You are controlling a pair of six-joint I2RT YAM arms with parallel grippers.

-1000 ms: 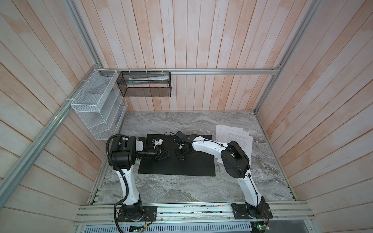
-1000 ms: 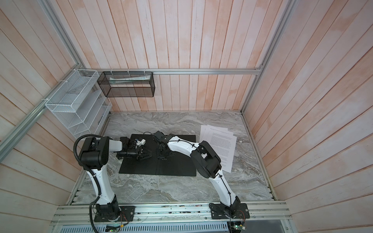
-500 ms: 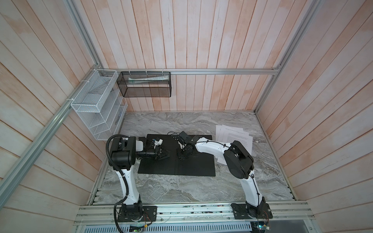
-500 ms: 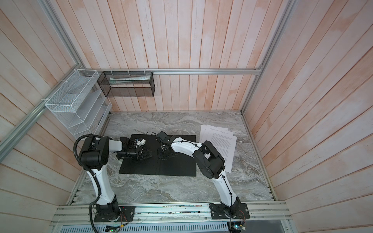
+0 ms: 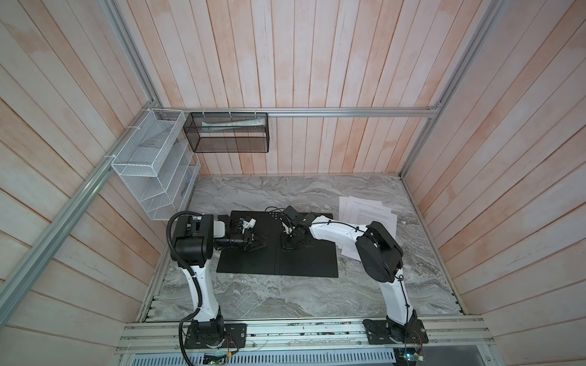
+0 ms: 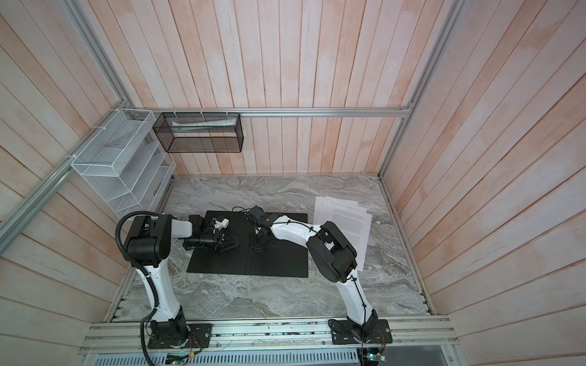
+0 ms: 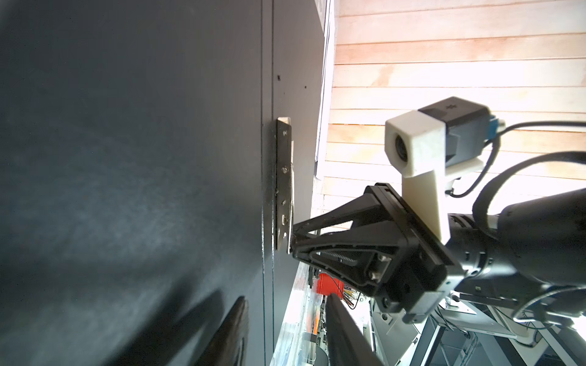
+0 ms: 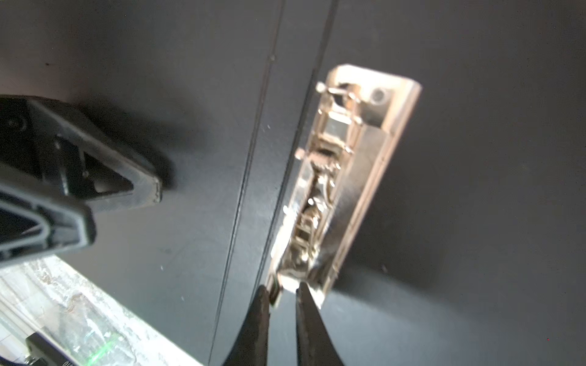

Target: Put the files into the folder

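The folder (image 5: 253,263) (image 6: 279,263) lies open on the marble table, black inside up, in both top views. Its metal spine clip (image 8: 336,177) (image 7: 283,190) sits along the centre fold. My right gripper (image 5: 286,248) (image 6: 255,247) (image 8: 282,288) points down at one end of the clip, open only a narrow gap, its tips touching the clip's end. My left gripper (image 5: 263,245) (image 6: 236,245) (image 7: 285,298) is open, low over the folder's left half, with nothing between its fingers. The files (image 5: 367,215) (image 6: 345,215) lie fanned on the table right of the folder.
A white wire mesh rack (image 5: 152,171) hangs on the left wall. A black mesh basket (image 5: 228,133) with papers in it hangs on the back wall. Wooden walls enclose the table on three sides. The right arm's elbow (image 5: 379,253) stands over the near edge of the files.
The right arm's elbow has shifted a little to the right while its gripper stays at the clip, and its jaws have parted slightly. The left arm has not moved.
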